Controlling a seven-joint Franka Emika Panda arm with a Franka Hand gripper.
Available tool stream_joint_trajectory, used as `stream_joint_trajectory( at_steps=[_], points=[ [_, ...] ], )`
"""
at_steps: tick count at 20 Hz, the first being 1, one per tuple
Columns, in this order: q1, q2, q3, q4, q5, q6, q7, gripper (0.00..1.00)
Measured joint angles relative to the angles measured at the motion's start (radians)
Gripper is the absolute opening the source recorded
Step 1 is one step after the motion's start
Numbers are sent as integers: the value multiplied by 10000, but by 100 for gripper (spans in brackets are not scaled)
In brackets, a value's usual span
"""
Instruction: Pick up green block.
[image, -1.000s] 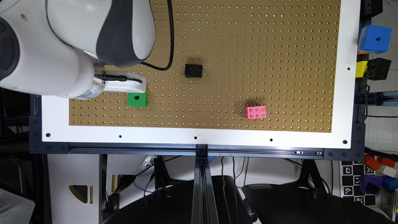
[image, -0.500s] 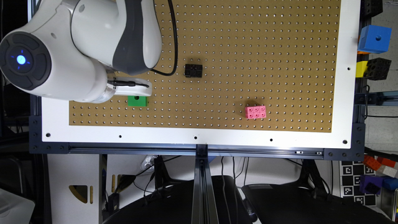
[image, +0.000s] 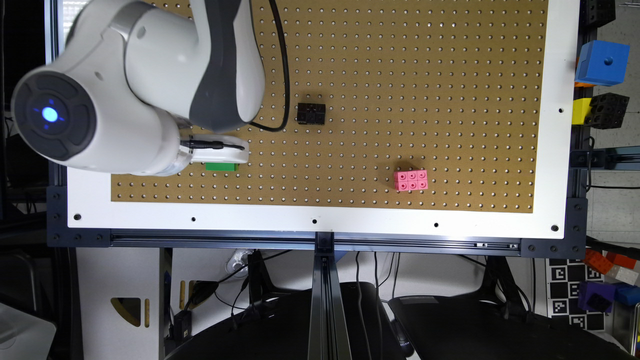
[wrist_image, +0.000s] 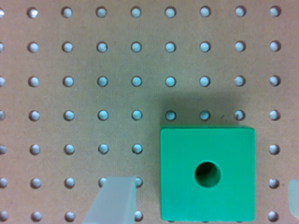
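The green block (wrist_image: 207, 172), a bright green cube with a round dark hole in its face, lies on the brown pegboard (wrist_image: 93, 70). My gripper (wrist_image: 206, 183) is open above it, with one pale fingertip (wrist_image: 117, 198) on one side of the block and the edge of the other on the opposite side. Both are clear of the block's sides. In the exterior view the white gripper (image: 220, 152) covers most of the green block (image: 221, 167), leaving a thin green strip showing near the pegboard's left part.
A small black block (image: 310, 113) sits toward the middle of the pegboard (image: 425, 75), and a pink studded brick (image: 410, 180) lies to the exterior view's right. A blue cube (image: 602, 62) and yellow and black blocks (image: 600, 110) rest off the board's right edge.
The arm has swung over the green block, and the white gripper now covers most of it; only a thin strip still shows. The other blocks have not moved.
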Motion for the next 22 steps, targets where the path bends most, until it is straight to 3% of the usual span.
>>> stream_joint_trajectory(
  at_steps=[4,22],
  points=[
    [-1,410,2,350,0,41,0,100],
    [3,886,59,368,0,275,3,100]
  ],
)
